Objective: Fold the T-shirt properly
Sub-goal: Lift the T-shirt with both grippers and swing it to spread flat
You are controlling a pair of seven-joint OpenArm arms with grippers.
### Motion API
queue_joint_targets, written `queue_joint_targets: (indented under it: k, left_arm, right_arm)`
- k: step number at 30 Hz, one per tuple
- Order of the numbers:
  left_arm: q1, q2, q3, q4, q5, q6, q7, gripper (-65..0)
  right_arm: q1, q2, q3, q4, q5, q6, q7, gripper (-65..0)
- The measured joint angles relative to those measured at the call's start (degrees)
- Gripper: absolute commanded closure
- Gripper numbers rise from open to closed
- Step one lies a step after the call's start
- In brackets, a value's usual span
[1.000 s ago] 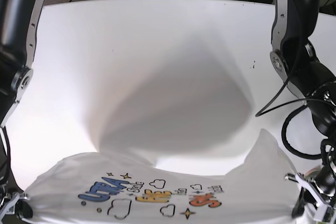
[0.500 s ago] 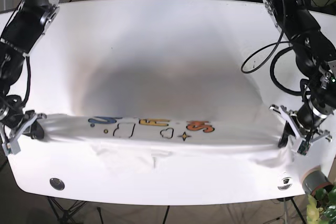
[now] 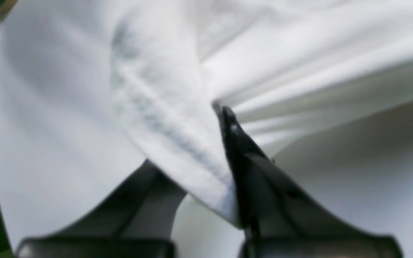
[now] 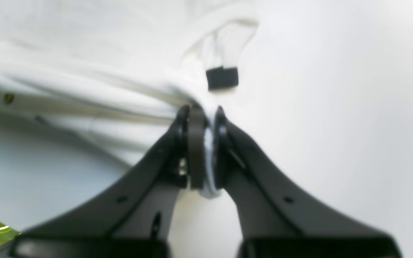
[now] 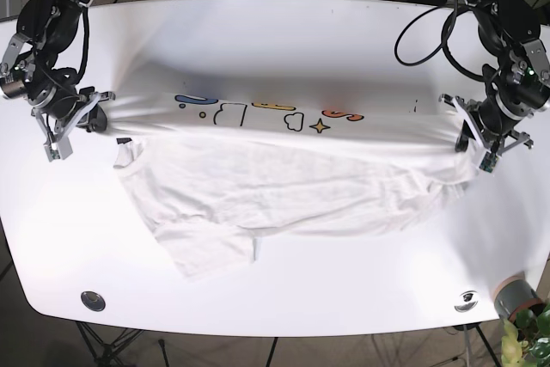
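The white T-shirt [image 5: 284, 182] is held stretched above the middle of the white table [image 5: 275, 40], its coloured print [image 5: 266, 111] showing along the far folded edge. A sleeve [image 5: 210, 251] trails toward the near side. My left gripper [image 5: 475, 137] is shut on the shirt's right end; in the left wrist view the cloth [image 3: 163, 118] drapes over one finger and bunches at the dark fingertip [image 3: 228, 118]. My right gripper [image 5: 79, 118] is shut on the shirt's left end; the right wrist view shows the fabric [image 4: 209, 143] pinched between both pads, with a black tag [image 4: 222, 78] just beyond.
A round metal fitting [image 5: 93, 301] sits at the table's near left corner and another [image 5: 467, 300] at the near right. A grey pot with a plant [image 5: 520, 302] stands off the table's near right edge. Cables [image 5: 430, 23] hang by the right arm.
Both grippers have carried the shirt's ends away from the near edge toward the table's middle. The shirt has gone from a narrow band to a wider spread with the print now at the far edge.
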Motion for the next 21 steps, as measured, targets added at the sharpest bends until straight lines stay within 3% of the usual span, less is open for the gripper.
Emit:
queue_joint_targets:
  k: [15,18,20,21]
  left_arm:
    - [11.5,-4.0,-1.0,-0.2,-0.5,-0.2,-1.8,-2.2]
    - [12.4,-4.1,-0.8,-0.1,-0.5,-0.2,-2.5,-16.1]
    - [12.8,-4.0,-0.7,-0.2,-0.1,-0.2,-1.7,-26.1]
    - [12.9,-3.9,-0.7,-0.2,0.4,-0.2,-1.4,-31.7]
  right_arm:
    - [-10.8,-0.2,1.9,0.6,5.5,-0.2,0.0,-2.7]
    - [-11.6,-0.2,1.9,0.6,5.5,-0.26,0.1,-7.5]
    - [-11.7,-0.2,1.9,0.6,4.7,-0.42,0.1,-16.5]
    - [-11.7,-0.2,1.9,0.6,4.4,-0.42,0.0,-24.3]
